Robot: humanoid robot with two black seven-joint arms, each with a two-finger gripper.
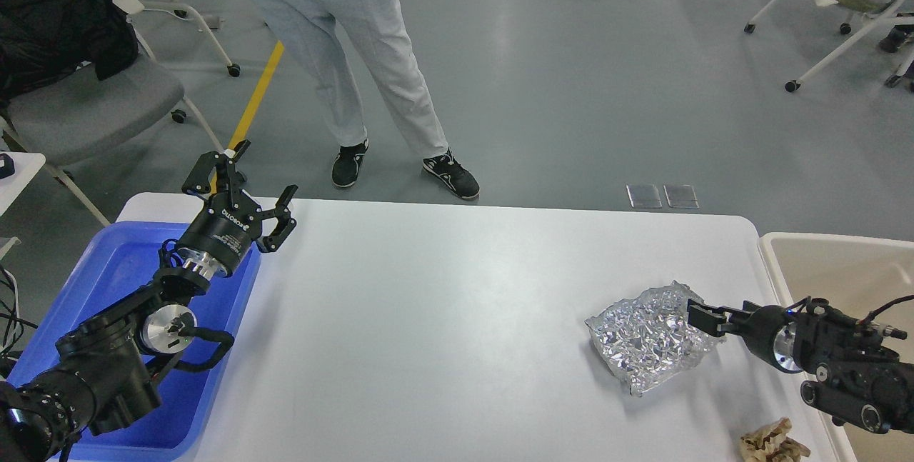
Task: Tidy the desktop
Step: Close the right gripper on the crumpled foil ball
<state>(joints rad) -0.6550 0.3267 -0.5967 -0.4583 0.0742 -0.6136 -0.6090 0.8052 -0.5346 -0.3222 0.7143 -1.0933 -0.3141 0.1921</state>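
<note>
The white desktop (443, 305) carries a crumpled sheet of silver foil (643, 340) at the right. A small crumpled brown paper wad (775, 442) lies near the front right corner. My right gripper (703, 315) reaches in from the right and its dark tip sits at the foil's right upper edge. Its fingers cannot be told apart. My left gripper (246, 183) is open and empty. It is held up above the table's far left corner, beside the blue tub (114, 269).
A beige bin (842, 262) stands off the table's right edge. A person (343, 55) stands just beyond the far edge. Wheeled chairs are at the far left (86, 105) and far right (850, 12).
</note>
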